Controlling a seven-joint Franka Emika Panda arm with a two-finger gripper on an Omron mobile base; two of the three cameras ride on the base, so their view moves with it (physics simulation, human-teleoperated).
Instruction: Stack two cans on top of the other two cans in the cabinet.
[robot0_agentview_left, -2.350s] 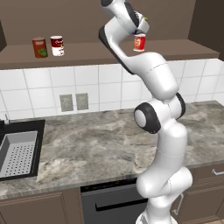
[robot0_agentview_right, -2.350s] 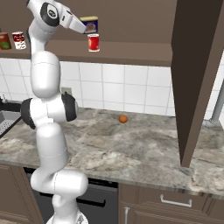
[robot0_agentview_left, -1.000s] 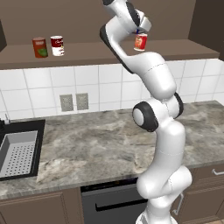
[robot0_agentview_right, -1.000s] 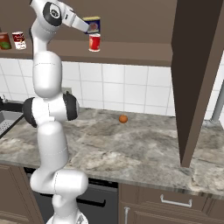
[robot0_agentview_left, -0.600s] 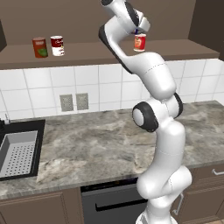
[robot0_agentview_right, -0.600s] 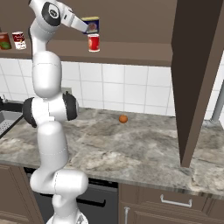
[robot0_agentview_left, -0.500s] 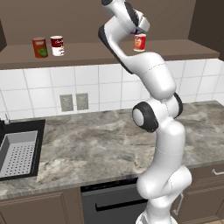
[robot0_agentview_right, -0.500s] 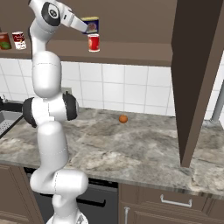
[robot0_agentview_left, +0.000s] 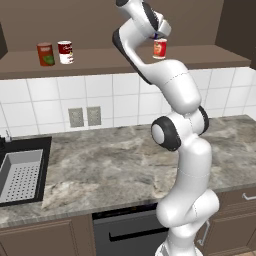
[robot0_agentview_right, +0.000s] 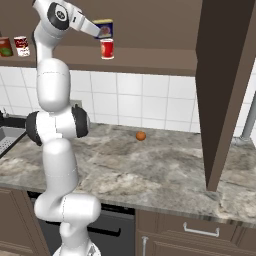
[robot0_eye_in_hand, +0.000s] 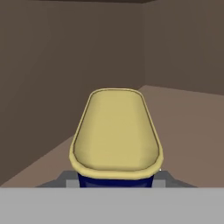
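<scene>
"What is changing right now?"

"Almost nothing. The fingers (robot0_agentview_right: 95, 30) are still clenching the small dark blue can with the yellow top (robot0_agentview_right: 104, 28). The can is staying in the same spot as a moment ago, at the top of the frame in the right base view."

"Where is that spot?"

"It is hanging right over the bright red can (robot0_agentview_right: 106, 48) with the pale label. That one is standing on the ledge of the long dark-brown wooden cabinet (robot0_agentview_left: 100, 62). I cannot tell if the two cans are touching yet."

"So is the job getting done?"

"I think the arm is getting ready to let go. No stack is finished yet. The red-topped, white-bottomed can and the dull orange-red can with the green patch (robot0_agentview_left: 45, 54) are sitting side by side in the upper left of the left base view, well apart from the blue can. Nothing is sitting on them."

"How is the white arm (robot0_agentview_left: 175, 90) standing?"

"It is rising from the lower right of the left base view, high above the grey stone worktop (robot0_agentview_left: 100, 165). It is bending at its dark elbow and stretching up to the top middle, with the hand reaching sideways over the ledge."
</scene>
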